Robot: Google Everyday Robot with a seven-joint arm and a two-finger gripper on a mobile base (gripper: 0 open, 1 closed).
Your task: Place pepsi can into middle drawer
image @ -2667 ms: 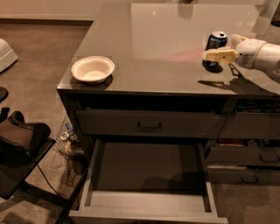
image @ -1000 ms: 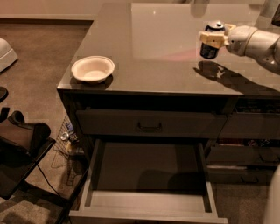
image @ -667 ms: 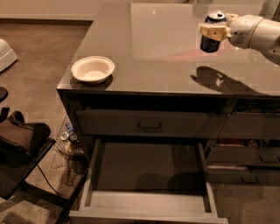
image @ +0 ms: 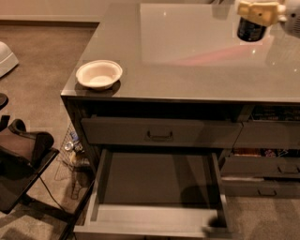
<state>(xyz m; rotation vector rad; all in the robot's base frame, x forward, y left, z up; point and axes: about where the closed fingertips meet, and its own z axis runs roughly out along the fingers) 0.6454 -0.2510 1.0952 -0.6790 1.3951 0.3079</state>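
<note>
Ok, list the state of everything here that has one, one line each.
gripper: top right, over the counter, shut on the pepsi can
pepsi can: upright, held around its middle
middle drawer: open, empty
top drawer: shut
white bowl: upright, empty, on the counter's left corner

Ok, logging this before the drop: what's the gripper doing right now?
Gripper, at top right over the countertop: closed on the pepsi can.

Dim warm light; glare whitens the far half of the bench [image: 197, 79]. The gripper [image: 255, 14], clasping the pepsi can [image: 250, 31] at the far-right corner, is blurred.
</note>
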